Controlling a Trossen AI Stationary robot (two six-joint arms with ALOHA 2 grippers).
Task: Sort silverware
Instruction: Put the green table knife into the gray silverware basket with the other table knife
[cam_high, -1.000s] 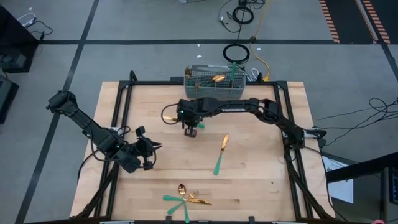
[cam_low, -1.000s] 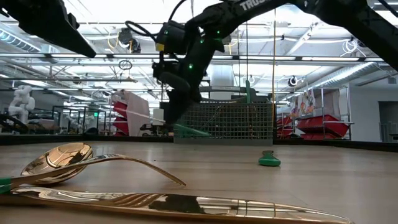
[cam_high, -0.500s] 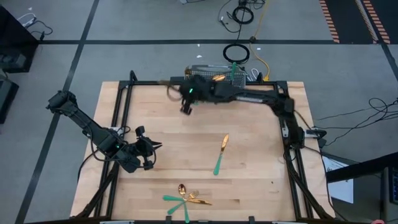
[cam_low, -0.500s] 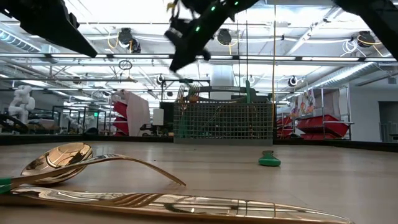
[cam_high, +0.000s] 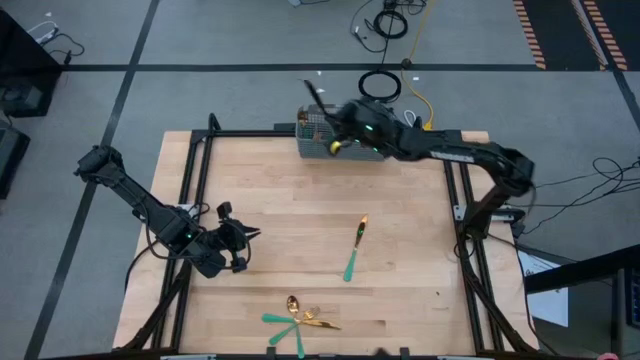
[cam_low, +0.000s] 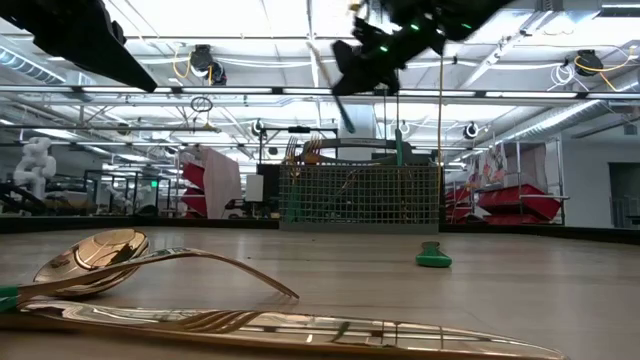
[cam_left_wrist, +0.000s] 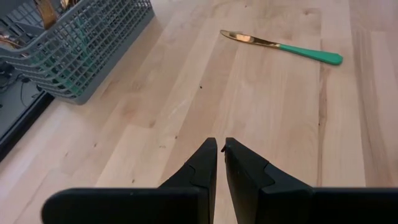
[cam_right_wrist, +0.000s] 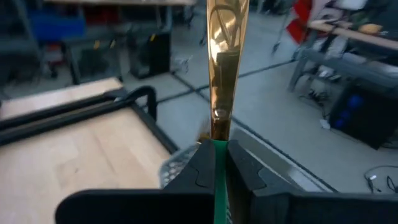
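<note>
My right gripper (cam_right_wrist: 215, 147) (cam_high: 328, 116) hangs high over the left end of the grey wire-mesh caddy (cam_high: 312, 136) (cam_low: 360, 195) at the table's far edge, shut on one piece of silverware (cam_right_wrist: 221, 56). Its gold head sticks out past the fingertips; fork or knife I cannot tell. A knife (cam_high: 354, 248) (cam_left_wrist: 280, 47) lies flat mid-table. A spoon (cam_low: 90, 255), a fork (cam_low: 215, 265) and more pieces (cam_high: 298, 320) lie crossed at the near edge. My left gripper (cam_left_wrist: 221, 149) (cam_high: 248, 235) waits slightly open above the table's left part. My right gripper pinches the piece between its two fingers on the teal handle (cam_right_wrist: 219, 163), just below where the gold neck begins. The piece runs along the fingers, and its gold head (cam_right_wrist: 224, 37) reaches out beyond them. It is lifted clear, high above the caddy.
Several gold-and-teal pieces stand in the caddy (cam_left_wrist: 68, 43). A black frame (cam_high: 190, 175) runs along the table's edges. Bare wood lies between the caddy and the knife. Cables and a coil (cam_high: 380, 85) lie on the floor beyond the far edge.
My right gripper has risen from just above the table's middle and swung toward the far edge, carrying the piece up with it. It now hangs over the caddy, turned so that the piece points far-left. The left arm has kept still.
</note>
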